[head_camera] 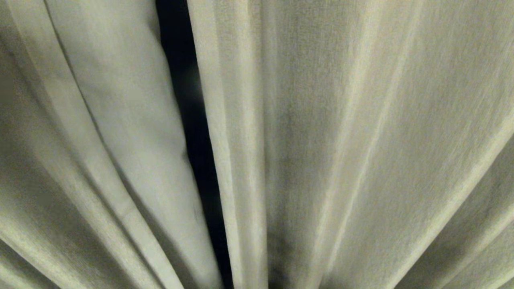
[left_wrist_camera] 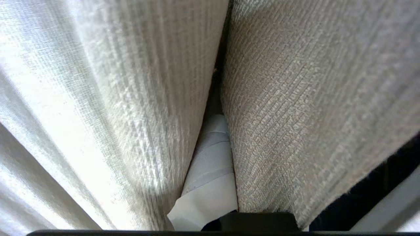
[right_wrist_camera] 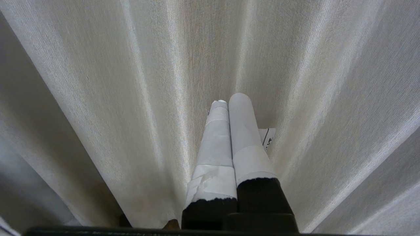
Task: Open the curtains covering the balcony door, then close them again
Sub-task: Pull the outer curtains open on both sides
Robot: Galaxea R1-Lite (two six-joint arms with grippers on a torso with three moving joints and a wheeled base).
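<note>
Broadly, curtains: the curtains fill the whole head view as cream drapes in vertical folds that run top to bottom, so their long axis is upright.
Gap: a narrow dark slit parts the two panels a little left of the middle of the head view; nothing can be made out inside it, so the balcony door is not identifiable here.
Key relation: the slit and both hemmed edges stand upright, so, as I judge it, any pull to widen or shut the gap has to go sideways across the folds, not along them.
Nearer arm: the left pincer is buried between two coarse woven folds, cloth pressing on both sides of it; I judge it the arm placed to shift the fabric.
Left pincer state: drawn narrow; only a strip of its white-wrapped fingers shows, and whether cloth is caught between them I cannot tell.
Right pincer: the right pincer is closed on nothing, its two white-wrapped fingers lying side by side and pointing at a smoother fold just beyond their tips.
Hidden: neither arm appears in the head view, and curtain top, hem and floor are all cut off.
Unclear: how the left wrist view's dark corner relates to the slit.
</note>
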